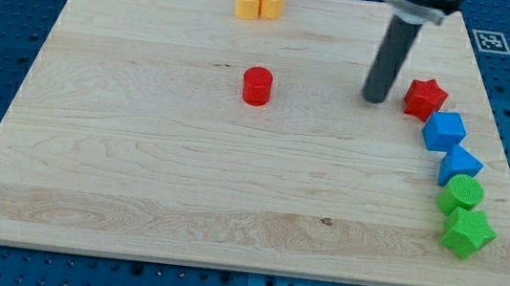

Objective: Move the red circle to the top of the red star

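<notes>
tip (373,100) of your dark rod sits just left of the red star block (425,98); red circular block (257,85) lies well apart, further left on the wooden board (137,168). no gripper fitted, so no jaw state to log.

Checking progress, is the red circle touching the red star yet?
No, the red circle sits well apart from the red star, with my tip between them.

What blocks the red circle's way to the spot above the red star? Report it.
No block does. The red circle sits alone mid-board; bare wood runs to the space above the red star. Only my tip stands there, just left of the star.
</notes>
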{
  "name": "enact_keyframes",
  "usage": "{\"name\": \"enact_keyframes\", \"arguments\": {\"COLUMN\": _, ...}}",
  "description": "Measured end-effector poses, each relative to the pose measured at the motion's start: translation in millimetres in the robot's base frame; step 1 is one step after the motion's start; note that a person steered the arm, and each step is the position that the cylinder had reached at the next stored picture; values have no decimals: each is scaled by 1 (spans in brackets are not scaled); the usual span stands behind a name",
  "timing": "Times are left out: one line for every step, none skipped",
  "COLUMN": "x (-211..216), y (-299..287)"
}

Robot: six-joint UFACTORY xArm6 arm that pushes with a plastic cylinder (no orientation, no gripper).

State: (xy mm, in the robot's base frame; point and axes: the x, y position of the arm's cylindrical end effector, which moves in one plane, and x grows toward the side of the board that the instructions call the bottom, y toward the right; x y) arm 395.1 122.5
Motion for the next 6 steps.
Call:
{"name": "enact_keyframes", "arguments": {"x": 26, "y": -43}}
{"name": "enact_keyframes", "arguments": {"x": 42, "y": -85}}
{"name": "enact_keyframes", "arguments": {"x": 47, "y": -142}}
{"name": "enact_keyframes", "arguments": {"x": 35, "y": -170}}
{"name": "enact_keyframes", "arguments": {"x": 17, "y": -165}}
{"name": "enact_keyframes", "arguments": {"x": 1, "y": -150}}
